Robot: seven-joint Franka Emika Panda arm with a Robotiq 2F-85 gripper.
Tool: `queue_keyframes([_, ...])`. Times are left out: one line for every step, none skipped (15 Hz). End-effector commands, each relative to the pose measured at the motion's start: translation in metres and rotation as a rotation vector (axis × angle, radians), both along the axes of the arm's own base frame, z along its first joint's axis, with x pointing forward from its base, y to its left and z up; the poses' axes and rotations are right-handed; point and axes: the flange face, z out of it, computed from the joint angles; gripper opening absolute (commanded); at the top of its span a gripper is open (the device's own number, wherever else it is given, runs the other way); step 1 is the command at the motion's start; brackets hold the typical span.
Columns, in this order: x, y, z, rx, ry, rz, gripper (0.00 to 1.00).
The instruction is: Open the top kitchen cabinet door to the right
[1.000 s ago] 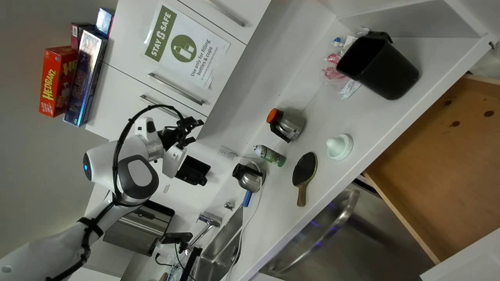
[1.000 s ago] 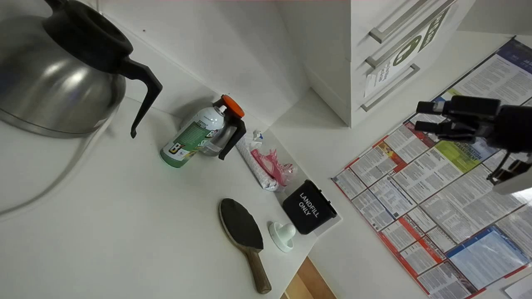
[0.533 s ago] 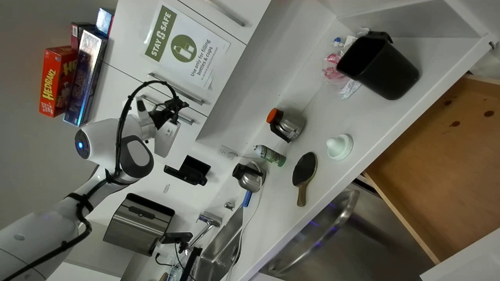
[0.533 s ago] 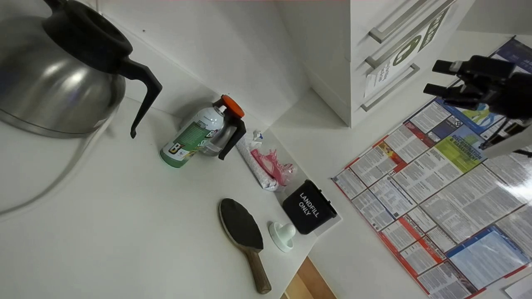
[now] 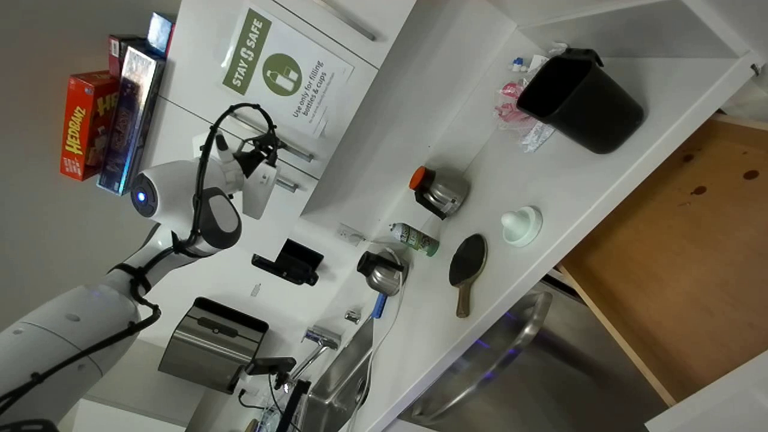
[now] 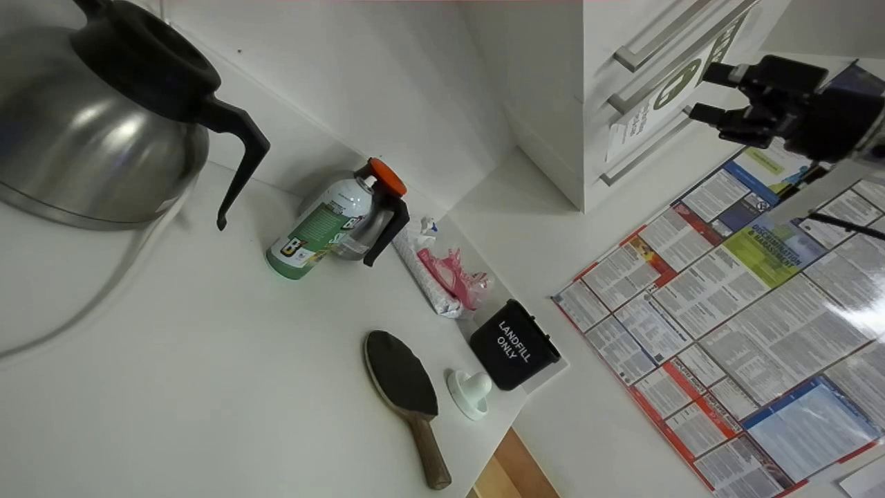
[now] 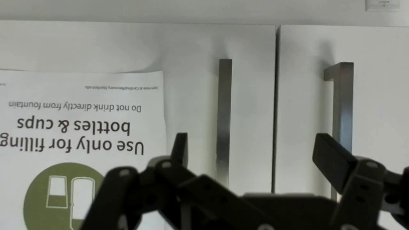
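Observation:
The top cabinet door (image 5: 204, 60) is white, shut, and bears a green-and-white poster (image 5: 288, 72). Its slim silver bar handle (image 5: 298, 152) is partly behind my gripper (image 5: 277, 150) in this exterior view. In the wrist view the door (image 7: 191, 48) is at left, with the poster (image 7: 134, 92) upside down and the handle (image 7: 224, 118) upright. My gripper (image 7: 254, 150) is open and empty. The handle stands between its fingers, nearer the left one. The right fingertip overlaps the neighbouring door's handle (image 7: 344, 105). In an exterior view the gripper (image 6: 711, 95) appears in front of the poster (image 6: 681, 83).
A plain white door (image 7: 380, 48) adjoins across a narrow gap. Game boxes (image 5: 90, 126) stand on top of the cabinets. On the counter below are a black bin (image 5: 600, 108), carafes, a spray can (image 5: 414, 239) and a paddle (image 5: 468, 261). A drawer (image 5: 678, 252) is open.
My gripper has risen from below the neighbouring handle to in front of the poster door's handle. It stays open, and the door has not moved.

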Motion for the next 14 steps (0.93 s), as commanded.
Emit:
queue_keyframes([0.021,0.004,0.010,-0.013,-0.057,-0.011,1.00])
queue_keyframes([0.024,0.004,0.012,-0.011,-0.063,-0.013,1.00])
queue_keyframes([0.028,0.004,0.013,-0.010,-0.065,-0.011,1.00])
queue_keyframes([0.031,0.004,0.014,-0.008,-0.067,-0.011,1.00])
queue_keyframes([0.033,0.005,0.015,-0.007,-0.069,-0.008,1.00])
queue_keyframes([0.036,0.006,0.015,-0.004,-0.071,-0.003,1.00])
queue_keyframes([0.037,0.007,0.017,0.004,-0.073,0.004,1.00])
queue_keyframes([0.039,0.007,0.017,0.010,-0.077,0.008,1.00])
queue_keyframes([0.040,0.008,0.018,0.016,-0.085,0.013,1.00])
queue_keyframes([0.041,0.008,0.018,0.020,-0.091,0.017,1.00])
queue_keyframes([0.042,0.008,0.018,0.022,-0.098,0.019,1.00])
queue_keyframes([0.044,0.007,0.018,0.022,-0.103,0.020,1.00])
queue_keyframes([0.045,0.006,0.018,0.022,-0.108,0.021,1.00])
queue_keyframes([0.047,0.004,0.016,0.023,-0.111,0.018,1.00])
